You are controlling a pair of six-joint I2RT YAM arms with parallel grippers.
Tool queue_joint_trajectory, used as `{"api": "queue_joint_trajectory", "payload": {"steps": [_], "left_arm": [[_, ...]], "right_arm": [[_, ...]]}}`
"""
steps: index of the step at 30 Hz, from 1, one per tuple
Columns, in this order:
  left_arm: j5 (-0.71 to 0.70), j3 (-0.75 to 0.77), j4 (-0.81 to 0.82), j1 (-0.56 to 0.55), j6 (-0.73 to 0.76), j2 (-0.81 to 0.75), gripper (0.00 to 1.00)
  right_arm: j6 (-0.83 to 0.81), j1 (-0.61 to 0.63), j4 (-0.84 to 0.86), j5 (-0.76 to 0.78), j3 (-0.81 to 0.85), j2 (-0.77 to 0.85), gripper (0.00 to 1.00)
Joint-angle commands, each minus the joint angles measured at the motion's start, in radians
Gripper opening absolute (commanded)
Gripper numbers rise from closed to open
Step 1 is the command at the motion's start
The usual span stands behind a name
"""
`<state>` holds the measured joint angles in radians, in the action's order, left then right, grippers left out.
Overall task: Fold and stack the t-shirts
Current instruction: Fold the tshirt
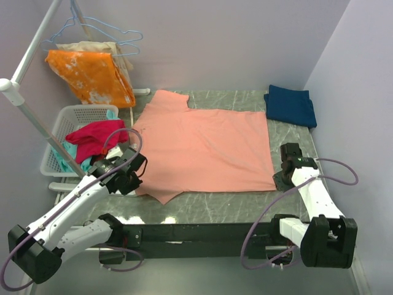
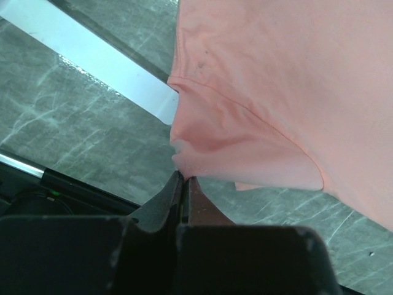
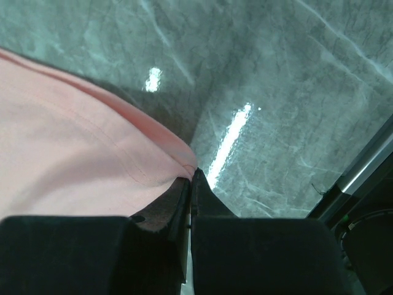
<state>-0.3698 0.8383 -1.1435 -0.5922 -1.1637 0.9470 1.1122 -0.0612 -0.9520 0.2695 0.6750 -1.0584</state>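
Note:
The salmon-pink t-shirt (image 1: 206, 147) lies spread flat across the marbled grey table (image 1: 202, 209), sleeves to the left. The dark navy t-shirt (image 1: 290, 106) sits folded at the back right corner. My left gripper (image 1: 136, 177) is at the pink shirt's near left edge; in the left wrist view its jaws (image 2: 184, 177) are shut, pinching a bunched bit of the pink t-shirt (image 2: 258, 92) by the sleeve. My right gripper (image 1: 282, 179) is at the shirt's near right corner; in the right wrist view the jaws (image 3: 193, 175) are shut on the hem corner of the pink t-shirt (image 3: 73, 166).
A white laundry basket (image 1: 70, 115) left of the table holds a magenta-red garment (image 1: 95, 138) and a teal cloth. An orange white-blotched cloth (image 1: 92, 77) hangs from a rack whose white pole (image 1: 37, 123) slants past my left arm. Walls close in behind and right.

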Motion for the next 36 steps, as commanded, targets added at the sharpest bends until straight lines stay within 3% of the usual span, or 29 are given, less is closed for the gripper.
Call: {"api": "queue_joint_trajectory", "payload": {"steps": [1,14,27,36], "left_arm": [[0.029,0.005,0.027,-0.012,0.003,0.01,0.01],[0.003,0.008,-0.031,-0.075,-0.129,0.062,0.01],[-0.087,0.061,-0.225,-0.23,-0.458,0.007,0.01],[-0.116,0.09,-0.22,-0.271,-0.484,0.012,0.01]], "right_arm": [[-0.012,-0.046,0.035,0.033,0.04,-0.04,0.0],[-0.104,-0.163,0.104,-0.056,-0.029,-0.098,0.0],[-0.173,-0.186,0.127,-0.11,-0.057,-0.1,0.0],[-0.198,-0.186,0.13,-0.116,-0.072,-0.051,0.0]]}}
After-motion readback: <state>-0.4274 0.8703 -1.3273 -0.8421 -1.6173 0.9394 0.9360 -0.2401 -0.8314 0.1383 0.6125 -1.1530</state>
